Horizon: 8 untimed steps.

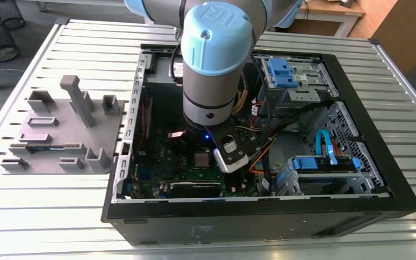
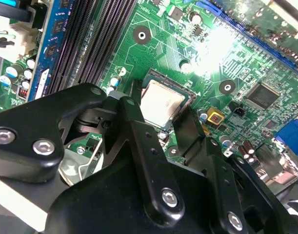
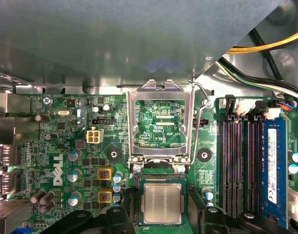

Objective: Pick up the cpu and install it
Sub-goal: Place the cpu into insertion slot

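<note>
In the open computer case [image 1: 266, 222] on the slatted metal tabletop [image 1: 49, 216], the arm [image 1: 212, 65] reaches straight down over the green motherboard [image 3: 80, 161]. The cpu [image 3: 161, 204], a small square chip with a dull silvery top, lies flat in the cpu socket [image 3: 161, 182]; the second wrist view shows it there too [image 2: 161, 102]. The pincer [image 2: 160, 108] hangs just above the socket with its black fingers [image 2: 188, 124] spread, one on each side of the chip. A thin strip of the socket's dark edge shows between each finger and the chip, so the pincer appears to have hold of nothing, though contact at the very tips cannot be ruled out. The socket's silver load plate [image 3: 131, 126] stands swung open just beyond the socket, its wire lever [image 3: 196, 126] along one side. The black memory slots [image 3: 236, 165] run beside the socket, with a blue memory module [image 3: 273, 165] in the slot farthest from it. In the exterior view, a grey parts holder [image 1: 56, 135] sits on the tabletop well away from the socket, outside the case on the exterior view's left.
</note>
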### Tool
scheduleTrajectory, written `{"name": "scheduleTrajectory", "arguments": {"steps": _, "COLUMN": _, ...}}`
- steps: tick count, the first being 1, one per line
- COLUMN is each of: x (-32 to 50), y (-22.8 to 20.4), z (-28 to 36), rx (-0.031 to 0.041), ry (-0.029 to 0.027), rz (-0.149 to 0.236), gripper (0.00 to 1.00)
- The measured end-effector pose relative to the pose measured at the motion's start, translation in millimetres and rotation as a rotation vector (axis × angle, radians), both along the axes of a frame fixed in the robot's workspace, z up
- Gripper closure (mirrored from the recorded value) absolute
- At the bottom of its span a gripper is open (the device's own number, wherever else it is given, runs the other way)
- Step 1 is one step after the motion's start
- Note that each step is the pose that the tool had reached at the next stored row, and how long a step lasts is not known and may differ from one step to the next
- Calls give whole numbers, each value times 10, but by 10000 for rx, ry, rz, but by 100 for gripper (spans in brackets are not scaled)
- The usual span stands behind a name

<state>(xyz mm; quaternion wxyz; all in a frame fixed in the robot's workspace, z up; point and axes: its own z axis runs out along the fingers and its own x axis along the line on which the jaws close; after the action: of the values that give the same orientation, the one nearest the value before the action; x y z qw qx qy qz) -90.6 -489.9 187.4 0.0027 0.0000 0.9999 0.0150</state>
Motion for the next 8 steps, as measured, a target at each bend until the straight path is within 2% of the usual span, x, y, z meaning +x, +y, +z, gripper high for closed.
{"name": "scheduleTrajectory", "arguments": {"steps": 8, "x": -2, "y": 0, "z": 0, "rx": 0, "ry": 0, "rz": 0, "gripper": 46}}
